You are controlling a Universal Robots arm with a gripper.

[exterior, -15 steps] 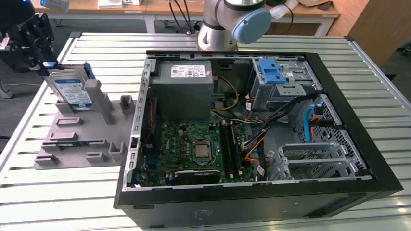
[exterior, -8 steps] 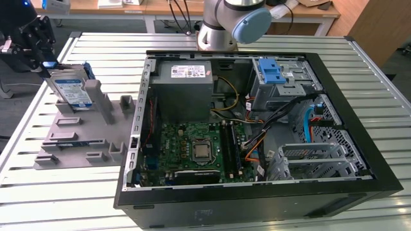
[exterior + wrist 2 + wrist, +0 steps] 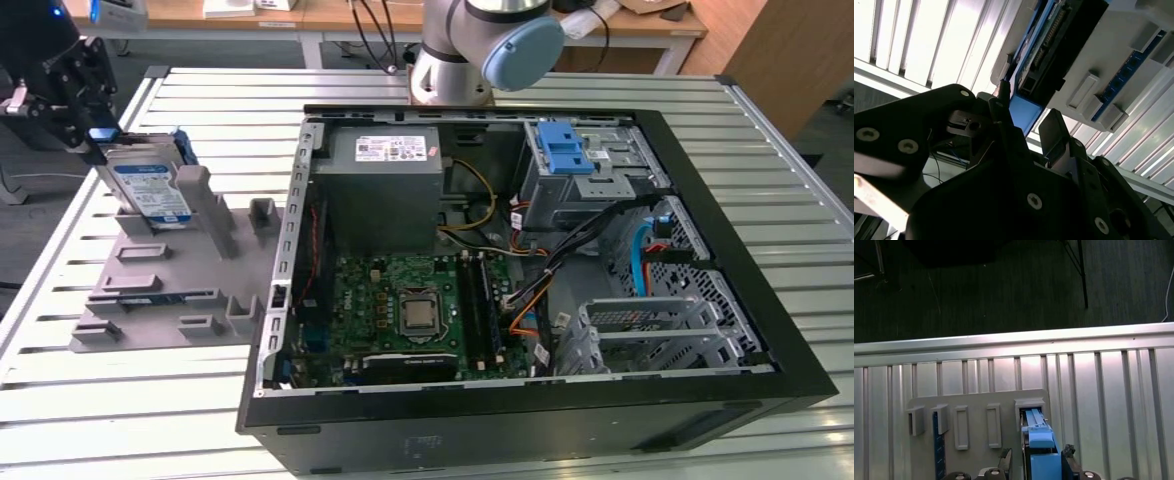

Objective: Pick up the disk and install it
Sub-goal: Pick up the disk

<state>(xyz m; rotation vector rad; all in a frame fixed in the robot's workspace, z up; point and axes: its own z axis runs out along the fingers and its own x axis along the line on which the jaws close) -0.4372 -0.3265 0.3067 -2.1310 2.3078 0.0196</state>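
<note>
The flat silver hard drive with a white-and-blue label in a blue plastic carrier frame (image 3: pixel 147 187) stands upright on edge in a slot of a grey plastic holder block (image 3: pixel 160 290), at the exterior view's far left. The black pincer (image 3: pixel 91 135) sits at the drive's top edge. In the first wrist view its fingers (image 3: pixel 1068 451) straddle the blue frame (image 3: pixel 1040 450), parted, with a thin gap on each side and nothing clamped. The block lies on a slatted metal surface (image 3: pixel 134 420), just beside an open black computer case (image 3: pixel 534 410) to the exterior view's right.
</note>
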